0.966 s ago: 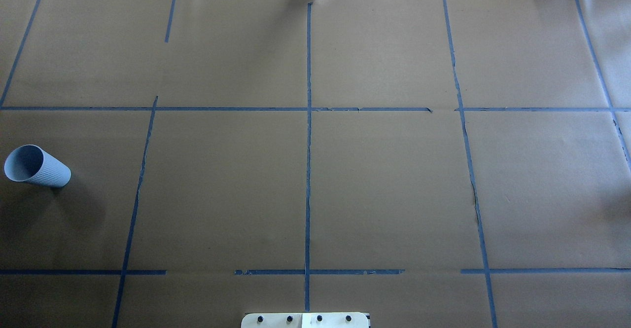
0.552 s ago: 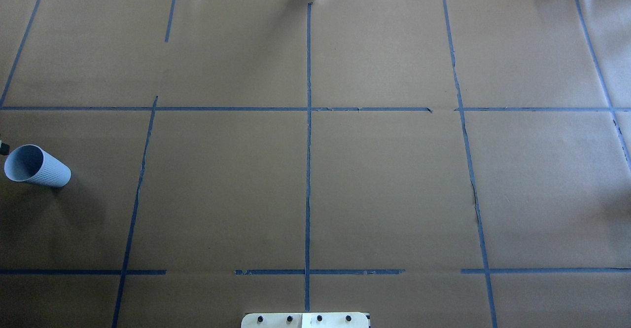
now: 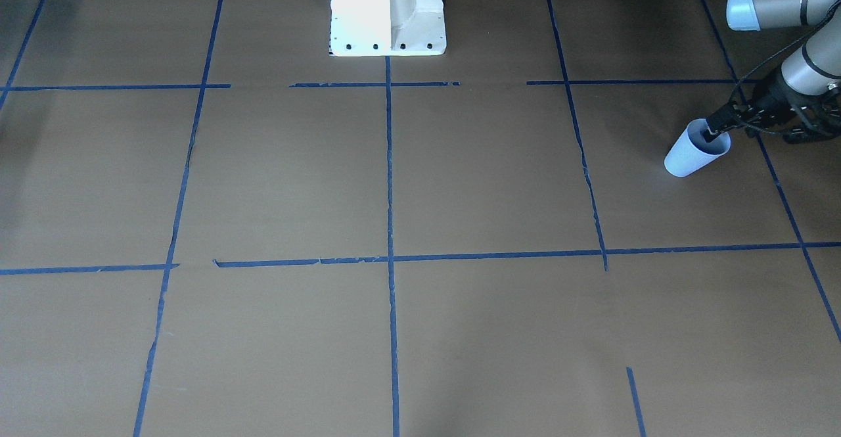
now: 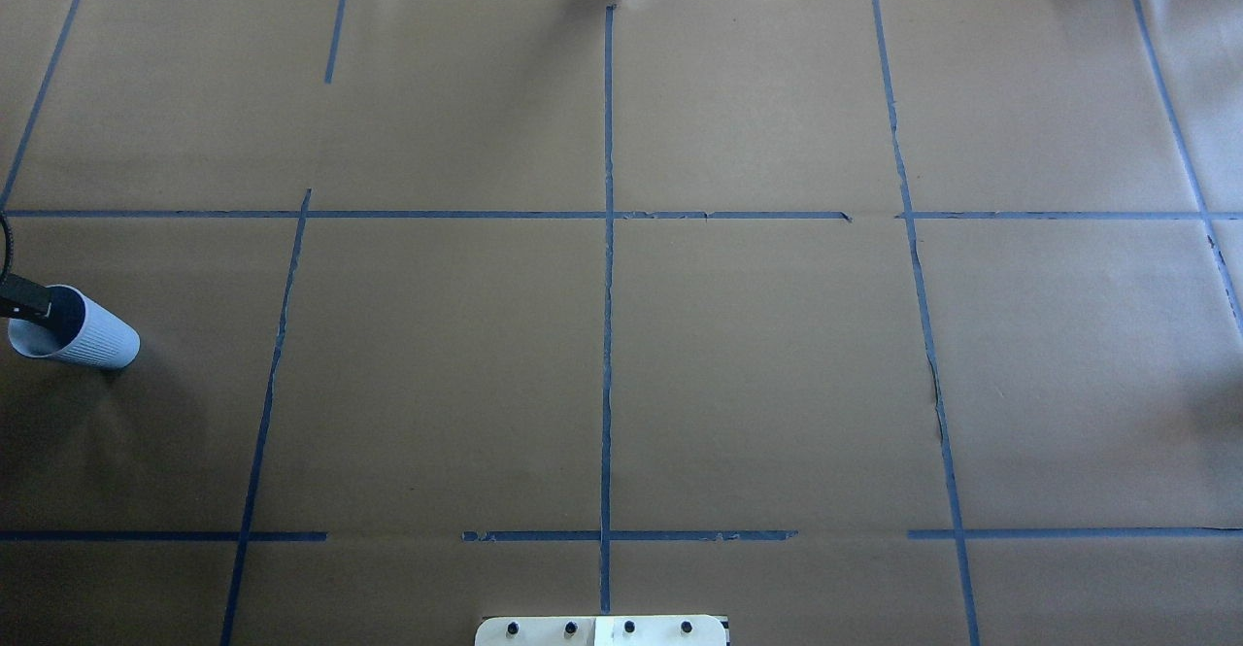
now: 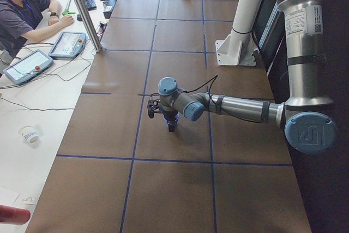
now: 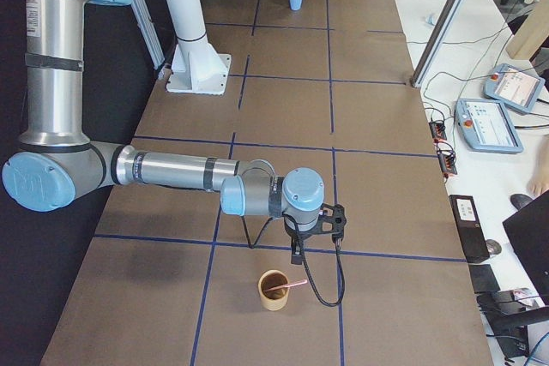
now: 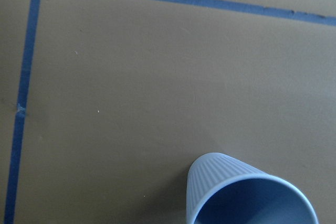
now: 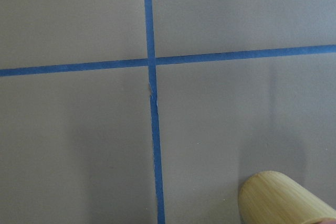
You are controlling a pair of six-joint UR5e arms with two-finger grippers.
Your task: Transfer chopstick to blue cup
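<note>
**Chopstick (image 6: 297, 284) not yet lifted, an arm at each cup**

From across the table, the left gripper (image 3: 713, 133) sat at the mouth of the blue cup (image 3: 690, 156). A dark fingertip dipped just inside the rim, but I could not tell whether it pinched the wall or hung loose.

Overhead showed the cup at the robot's far left with one finger over its rim.

The left-end view gave only the arm stretched low over the cup.

From the right end, the thin pink stick leaned out of a bamboo cup (image 6: 274, 291), well apart from the blue one. The right gripper (image 6: 296, 249) hung just above and beside it, and its grip was beyond telling from there.

The left wrist camera saw the blue cup's ribbed wall and part of its inside, with no stick showing. The right wrist camera caught only the bamboo cup's side.

To my eye the pickup was the step in hand. Next, the right gripper would need to settle over the slim stick end and close squarely on it.
</note>
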